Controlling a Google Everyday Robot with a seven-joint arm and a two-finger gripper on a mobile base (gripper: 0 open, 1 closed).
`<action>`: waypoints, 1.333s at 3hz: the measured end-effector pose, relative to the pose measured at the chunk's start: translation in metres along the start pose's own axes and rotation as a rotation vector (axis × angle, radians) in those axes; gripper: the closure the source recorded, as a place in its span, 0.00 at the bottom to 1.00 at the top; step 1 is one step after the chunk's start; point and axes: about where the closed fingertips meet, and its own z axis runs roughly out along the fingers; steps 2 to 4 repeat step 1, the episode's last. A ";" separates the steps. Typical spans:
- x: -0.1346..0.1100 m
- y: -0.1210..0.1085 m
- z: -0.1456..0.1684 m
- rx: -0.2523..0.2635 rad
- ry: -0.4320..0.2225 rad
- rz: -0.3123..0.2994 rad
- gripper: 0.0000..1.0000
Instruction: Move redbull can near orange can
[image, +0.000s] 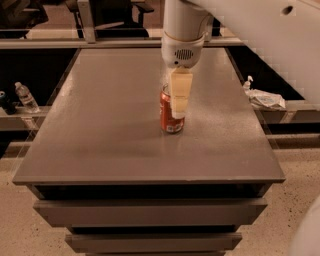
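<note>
The orange can stands upright near the middle of the grey table. It is orange-red with a white patch near its base. My gripper hangs down from the white arm and overlaps the can's top and right side in the camera view. I cannot tell whether it touches the can. No redbull can shows anywhere; it is hidden or out of view.
A plastic water bottle stands on a low ledge to the left of the table. A crumpled bag and a small pump bottle lie on a ledge to the right. Office chairs stand behind. Drawers sit under the tabletop.
</note>
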 end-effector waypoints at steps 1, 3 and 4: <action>-0.003 -0.003 0.002 0.015 -0.009 -0.001 0.00; -0.003 -0.003 0.002 0.015 -0.009 -0.001 0.00; -0.003 -0.003 0.002 0.015 -0.009 -0.001 0.00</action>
